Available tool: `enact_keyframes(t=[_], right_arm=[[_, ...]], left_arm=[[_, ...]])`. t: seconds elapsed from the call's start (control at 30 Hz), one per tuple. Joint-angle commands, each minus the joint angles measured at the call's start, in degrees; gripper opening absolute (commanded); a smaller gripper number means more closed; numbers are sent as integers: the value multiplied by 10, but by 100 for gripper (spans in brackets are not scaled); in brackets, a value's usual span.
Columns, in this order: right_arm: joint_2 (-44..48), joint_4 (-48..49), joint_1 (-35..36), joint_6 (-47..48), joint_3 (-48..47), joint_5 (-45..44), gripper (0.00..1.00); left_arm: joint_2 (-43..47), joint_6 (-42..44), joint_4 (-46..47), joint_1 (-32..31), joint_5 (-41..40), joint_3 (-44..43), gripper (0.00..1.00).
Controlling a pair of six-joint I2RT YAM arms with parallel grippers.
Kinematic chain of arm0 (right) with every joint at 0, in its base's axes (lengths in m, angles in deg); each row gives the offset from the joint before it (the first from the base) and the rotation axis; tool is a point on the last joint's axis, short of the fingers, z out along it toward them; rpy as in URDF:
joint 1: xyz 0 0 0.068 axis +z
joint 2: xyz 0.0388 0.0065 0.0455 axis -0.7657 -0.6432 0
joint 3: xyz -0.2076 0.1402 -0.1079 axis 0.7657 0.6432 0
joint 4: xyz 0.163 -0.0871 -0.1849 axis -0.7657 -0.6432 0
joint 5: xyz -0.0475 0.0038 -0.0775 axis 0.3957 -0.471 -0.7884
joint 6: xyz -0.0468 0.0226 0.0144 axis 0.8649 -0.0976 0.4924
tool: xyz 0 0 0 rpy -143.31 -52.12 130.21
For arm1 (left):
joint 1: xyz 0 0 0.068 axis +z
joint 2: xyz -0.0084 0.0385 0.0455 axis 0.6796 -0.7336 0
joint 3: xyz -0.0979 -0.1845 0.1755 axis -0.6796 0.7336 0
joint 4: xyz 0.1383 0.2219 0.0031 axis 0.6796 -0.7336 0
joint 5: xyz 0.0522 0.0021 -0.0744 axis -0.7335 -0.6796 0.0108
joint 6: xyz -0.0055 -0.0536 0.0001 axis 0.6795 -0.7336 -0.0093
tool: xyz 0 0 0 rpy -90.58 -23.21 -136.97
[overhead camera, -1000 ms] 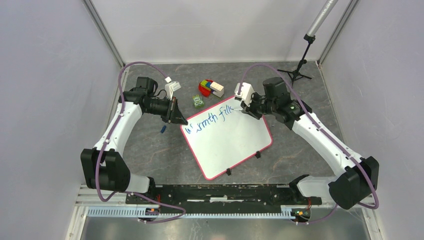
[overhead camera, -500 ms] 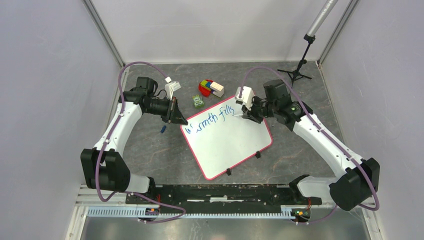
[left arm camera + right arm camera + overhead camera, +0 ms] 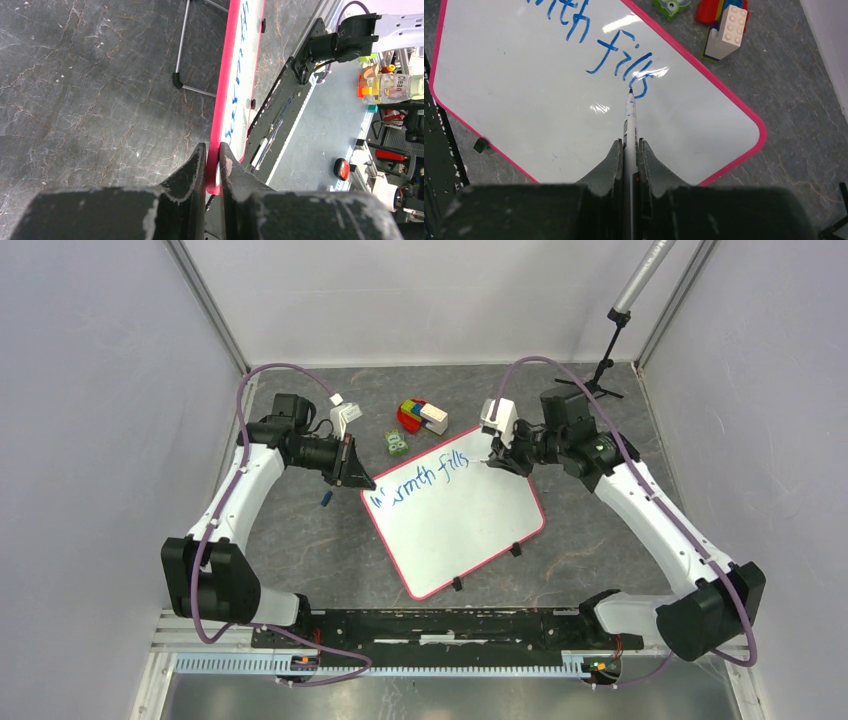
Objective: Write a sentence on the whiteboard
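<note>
Right wrist view: my right pincer [image 3: 629, 146] is pinching a marker [image 3: 630, 117], which points straight ahead from between the fingers. Its tip is at the last letter of the blue sentence [image 3: 616, 62] on the whiteboard [image 3: 514, 95], which lies below and ahead of this pincer. My left pincer [image 3: 212, 150] is pressed together on the whiteboard's pink rim, at a corner.

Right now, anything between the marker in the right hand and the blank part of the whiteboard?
Nothing visible. The right hand grips the marker, tip at the last letter of the sentence; the whiteboard nearer the arms is bare. The toy blocks lie off the whiteboard past its far edge, and the left hand pinches the rim.
</note>
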Motion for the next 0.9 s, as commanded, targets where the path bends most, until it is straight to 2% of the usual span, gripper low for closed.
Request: enact_keyframes(t=[0.0, 0.33, 0.7, 0.87], right_arm=[[-5, -10, -29, 11, -39, 25, 0], [-9, -18, -58, 43, -28, 51, 0], [-19, 22, -60, 38, -14, 24, 0], [-21, -22, -52, 51, -7, 124, 0]], left_arm=[[9, 12, 11, -3, -23, -2, 2], [8, 11, 11, -4, -24, -2, 3], [7, 12, 11, -4, -22, -3, 3], [7, 12, 11, -4, -23, -2, 3]])
